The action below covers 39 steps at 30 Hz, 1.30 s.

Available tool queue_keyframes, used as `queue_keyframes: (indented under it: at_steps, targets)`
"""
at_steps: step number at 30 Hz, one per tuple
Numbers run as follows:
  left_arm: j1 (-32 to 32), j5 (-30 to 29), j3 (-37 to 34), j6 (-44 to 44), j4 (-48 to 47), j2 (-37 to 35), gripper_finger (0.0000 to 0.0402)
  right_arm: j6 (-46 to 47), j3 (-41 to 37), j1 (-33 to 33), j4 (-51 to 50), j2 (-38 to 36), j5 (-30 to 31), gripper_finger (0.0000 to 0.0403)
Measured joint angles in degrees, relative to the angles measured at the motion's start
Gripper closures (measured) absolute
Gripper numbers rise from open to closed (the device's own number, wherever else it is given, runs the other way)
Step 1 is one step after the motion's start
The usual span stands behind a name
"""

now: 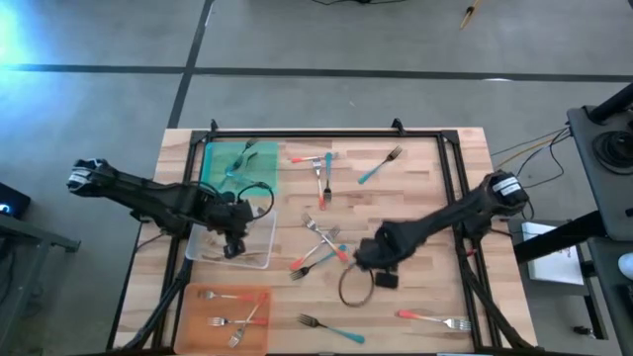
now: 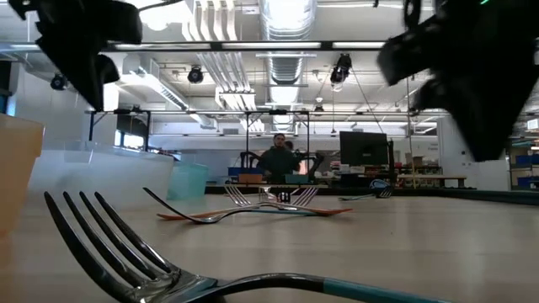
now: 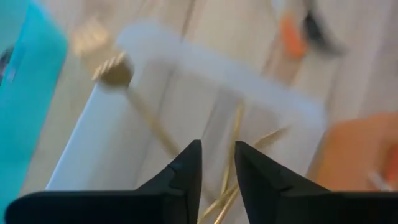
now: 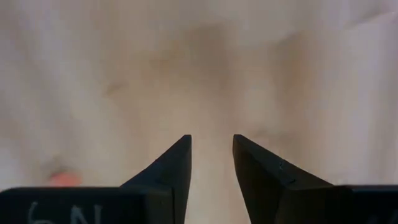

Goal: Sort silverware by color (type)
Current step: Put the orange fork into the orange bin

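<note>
High view, left end effector (image 1: 233, 244) over clear rectangular tray (image 1: 259, 259) holding gold forks (image 3: 233, 146), fingers apart, right end effector (image 1: 368, 259) mid-tabletop, fingers apart, empty.

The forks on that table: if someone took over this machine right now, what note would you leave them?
Left tool: open, empty, over the clear tray, which holds gold forks.
Right tool: open, empty, above bare wood mid-table.
Done: some forks lie in the green tray and orange tray.
Left: loose forks in the central pile, along the far side and near edge.
</note>
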Motion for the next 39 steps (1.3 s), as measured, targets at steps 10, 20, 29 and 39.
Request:
queue_keyframes:
  at_steps: [10, 20, 29, 39]
  targets:
    - [-1.2, 2.7, 0.6, 10.7, 24.9, 0.0, 0.0313, 20.7, 0.0, 15.9, 1.5, 0.2, -4.5, 0.0287]
    - [-5.8, 7.8, 0.6, 15.2, 44.3, 0.6, 0.0312, 13.6, -0.2, 30.0, 2.4, 0.4, 1.3, 0.0296]
    - [-7.1, 7.9, 0.6, 17.9, 45.4, 0.7, 0.0312, 12.6, -0.7, 34.5, 9.0, 0.7, 1.6, 0.0298]
    - [-7.4, 7.8, 0.6, 20.1, 45.4, 1.6, 0.0312, 12.4, -1.2, 34.9, 9.3, 4.3, 0.8, 0.0294]
